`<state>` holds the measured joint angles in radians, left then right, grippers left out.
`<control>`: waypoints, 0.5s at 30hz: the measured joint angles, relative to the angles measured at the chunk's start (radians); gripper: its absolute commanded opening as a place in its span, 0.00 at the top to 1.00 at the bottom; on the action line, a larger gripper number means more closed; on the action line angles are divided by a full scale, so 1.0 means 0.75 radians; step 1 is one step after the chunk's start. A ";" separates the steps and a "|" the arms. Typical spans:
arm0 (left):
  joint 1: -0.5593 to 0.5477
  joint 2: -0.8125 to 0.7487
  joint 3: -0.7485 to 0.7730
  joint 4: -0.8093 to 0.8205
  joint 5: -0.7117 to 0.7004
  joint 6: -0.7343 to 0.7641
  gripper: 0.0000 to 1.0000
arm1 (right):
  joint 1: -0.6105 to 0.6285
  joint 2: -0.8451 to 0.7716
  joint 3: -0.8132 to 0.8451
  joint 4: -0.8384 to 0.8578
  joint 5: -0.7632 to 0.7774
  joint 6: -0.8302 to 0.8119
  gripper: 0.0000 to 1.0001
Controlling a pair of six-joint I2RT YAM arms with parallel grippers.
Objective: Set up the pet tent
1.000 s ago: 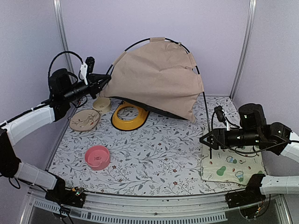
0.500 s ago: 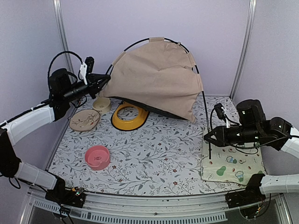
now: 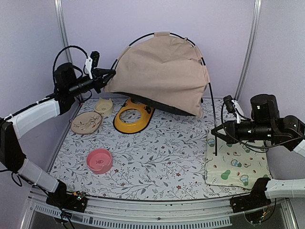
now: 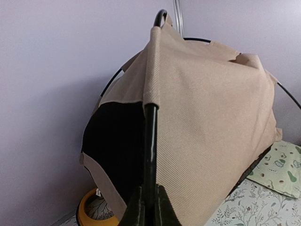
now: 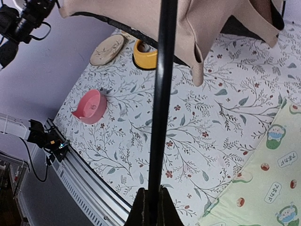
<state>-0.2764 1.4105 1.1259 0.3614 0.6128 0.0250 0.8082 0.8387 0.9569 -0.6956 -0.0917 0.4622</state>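
Pet tent (image 3: 159,71) hangs tilted at the back of the desk (image 3: 162,157), raised off the surface and slung between the two arms, its dark underside showing. On the left, the left hand (image 3: 110,72) is clamped shut on the black pole (image 4: 150,141) at the tent's left corner, holding that side high. Below that corner sit a small beige bowl (image 3: 103,106) and a tan plate (image 3: 86,122), and the yellow feeder (image 3: 132,117) lies partly under the tent's lower edge. On the right, the right hand (image 3: 214,132) is closed on the thin pole (image 3: 210,109) that runs down from the tent's right side, its free end hanging just over the cream mat (image 3: 236,167). To my eye the job now is to seat the frame so the tent stands by itself. That would go best with both hands moving in step, so the fabric does not twist. The left corner should come down clear of the feeder and dishes. The right pole is thin and could slip or turn in the grip, so its foot wants lowering slowly and straight.
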 measured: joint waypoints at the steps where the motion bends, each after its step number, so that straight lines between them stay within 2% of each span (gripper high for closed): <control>1: 0.000 0.016 0.022 0.001 0.006 -0.008 1.00 | 0.000 -0.019 0.027 -0.003 -0.002 -0.012 1.00; 6: -0.012 0.121 0.144 0.031 0.033 -0.060 1.00 | 0.001 -0.055 0.155 -0.011 -0.050 -0.067 1.00; 8: -0.026 0.175 0.194 0.050 0.032 -0.074 0.93 | 0.000 -0.057 0.168 -0.010 -0.069 -0.082 1.00; 15: -0.081 0.365 0.279 0.127 -0.077 -0.153 0.44 | 0.000 -0.004 0.141 0.042 -0.132 -0.078 1.00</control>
<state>-0.3374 1.6844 1.3350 0.4568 0.5549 -0.0895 0.8082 0.8360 1.0626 -0.6640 -0.1909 0.4038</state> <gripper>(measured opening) 0.404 0.043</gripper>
